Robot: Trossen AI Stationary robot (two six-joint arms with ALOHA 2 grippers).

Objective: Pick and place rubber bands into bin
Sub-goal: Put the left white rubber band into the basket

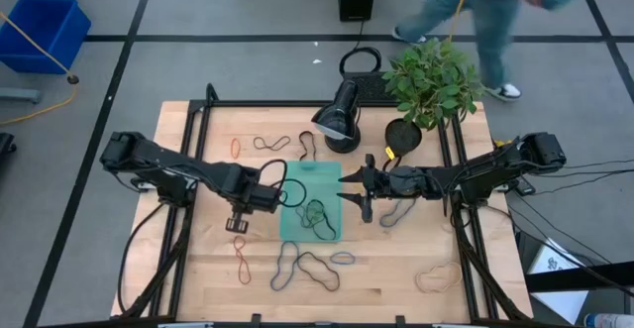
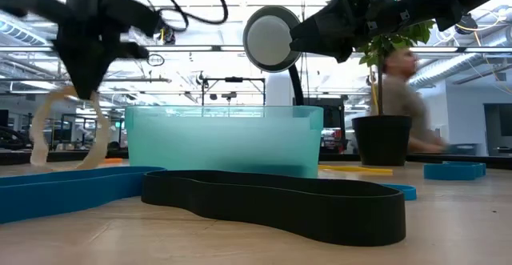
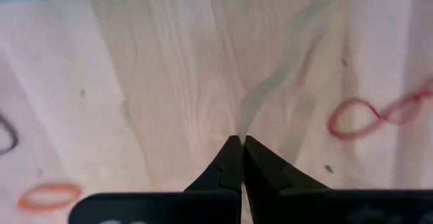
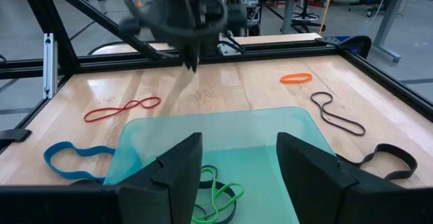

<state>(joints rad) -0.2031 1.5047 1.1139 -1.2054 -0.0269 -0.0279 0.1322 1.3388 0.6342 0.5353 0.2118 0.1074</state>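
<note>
My left gripper (image 1: 238,225) points down over the wood just left of the bin (image 1: 327,174), shut on a tan rubber band (image 2: 102,137) that dangles as a loop below it. The band also shows pale in the left wrist view (image 3: 284,75) and in the right wrist view (image 4: 177,88). The teal bin holds green and dark rubber bands (image 1: 317,214). My right gripper (image 1: 355,187) hovers open and level at the bin's right edge, holding nothing. More rubber bands lie loose on the table, among them a red one (image 3: 379,112) and an orange one (image 3: 49,197). My left gripper pinches the tan band's top (image 3: 238,135) between its two fingertips, coming from above and pointing down. The loop hangs slack below the fingers. Its lower end (image 2: 64,166) is at or just above the wood; I cannot tell which.
Loose bands lie near the front edge (image 1: 297,266) and along the far side (image 1: 270,143). A black lamp-like head (image 1: 340,120) and a potted plant (image 1: 433,80) stand at the back. A person (image 1: 485,11) walks beyond the table. A blue tub (image 1: 40,31) sits on the floor.
</note>
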